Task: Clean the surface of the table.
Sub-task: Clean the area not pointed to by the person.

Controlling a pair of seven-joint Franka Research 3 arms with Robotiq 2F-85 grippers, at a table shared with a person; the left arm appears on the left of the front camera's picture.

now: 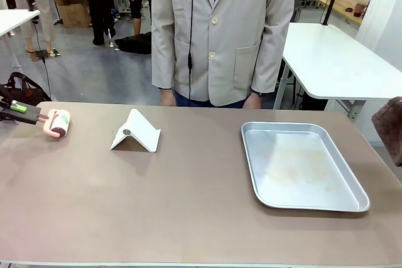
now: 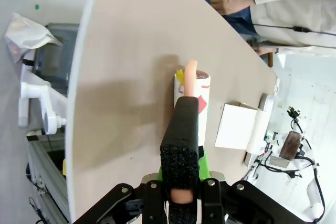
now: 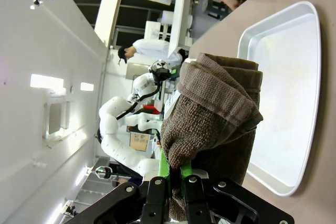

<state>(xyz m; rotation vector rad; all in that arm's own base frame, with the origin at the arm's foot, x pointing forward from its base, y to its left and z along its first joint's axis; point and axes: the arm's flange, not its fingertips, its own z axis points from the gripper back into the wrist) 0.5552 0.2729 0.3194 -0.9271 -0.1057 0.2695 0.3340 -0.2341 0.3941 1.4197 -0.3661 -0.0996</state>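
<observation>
The bench [image 1: 188, 211] fills the lower part of the front view, and its brownish top looks even and matte, with no crumbs, spills or wipe marks to be made out. No cleaned strip can be told apart from an uncleaned one, so the task is judged to be at its very start: the tools are in hand, but no stroke across the surface is shown.

At the far left corner a lint roller [image 1: 58, 123] is held low over the bench by its peach handle [image 2: 190, 74]. The left fingers [image 2: 181, 129] are clenched on that handle. Whether the roll touches the top cannot be settled.

Near the middle a white folded stand [image 1: 135, 132] rests on the bench, and to the right lies a metal tray [image 1: 314, 207] whose floor carries faint yellowish smears. Both cover parts of the surface, which are judged to be left uncleaned unless these things are shifted.

At the right edge a brown towel [image 3: 215, 114] is bunched between the right fingers [image 3: 157, 190], which are closed on it. It is held beside the tray and appears clear of the bench.

A person [image 1: 220, 36] stands at the far side, hands down at the edge, with nothing held.

What is left is judged to be nearly everything: rolling on the left and wiping on the right.
</observation>
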